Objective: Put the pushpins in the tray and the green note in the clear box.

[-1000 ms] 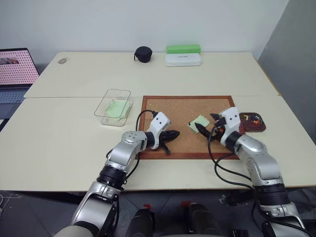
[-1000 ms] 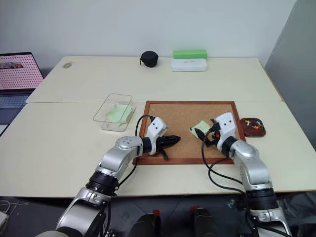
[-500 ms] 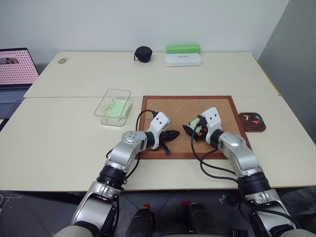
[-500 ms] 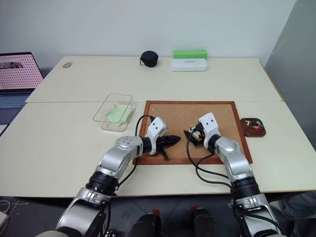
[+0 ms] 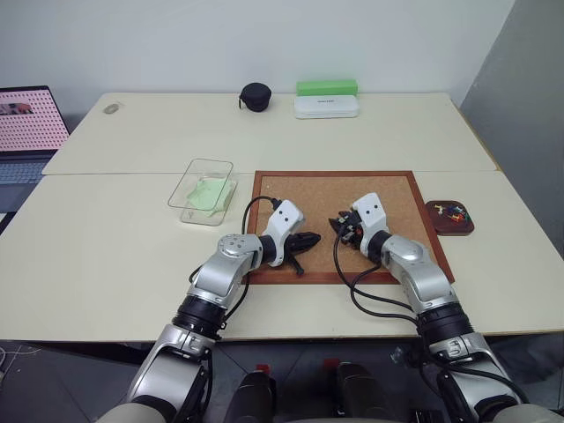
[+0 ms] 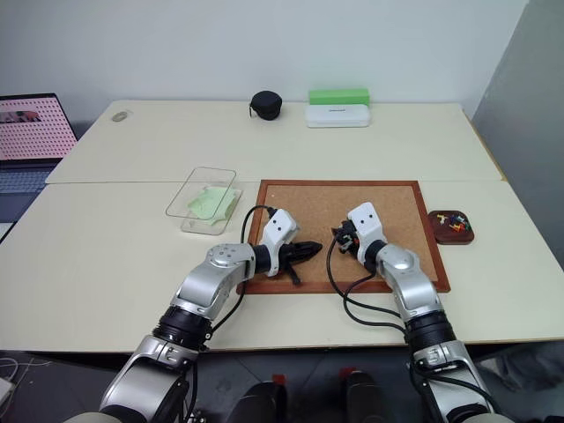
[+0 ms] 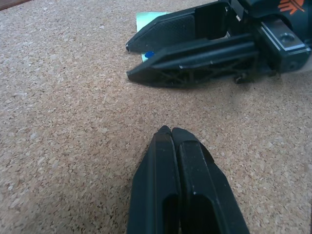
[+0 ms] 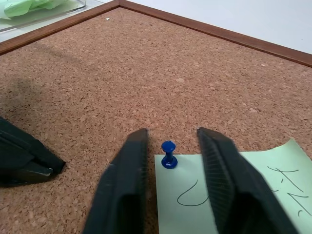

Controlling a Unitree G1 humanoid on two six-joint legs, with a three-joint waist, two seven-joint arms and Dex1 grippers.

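Note:
The green note lies on the cork board, held at one corner by a blue pushpin. My right gripper is open, with a finger on each side of that pin and a gap left on both sides. In the head views this gripper covers most of the note. My left gripper is shut on nothing and rests low over the board, its tip pointing at the right gripper. The tray at the board's right holds several pushpins. The clear box at the board's left holds pale green paper.
At the table's far edge stand a black round case, a white oblong case and a bright green block. A laptop sits at the far left. The board's wooden frame rises slightly above the table.
My right gripper has moved left across the board from beside the tray to the note's pinned corner, and its fingers have narrowed around the blue pushpin. The left arm has not moved.

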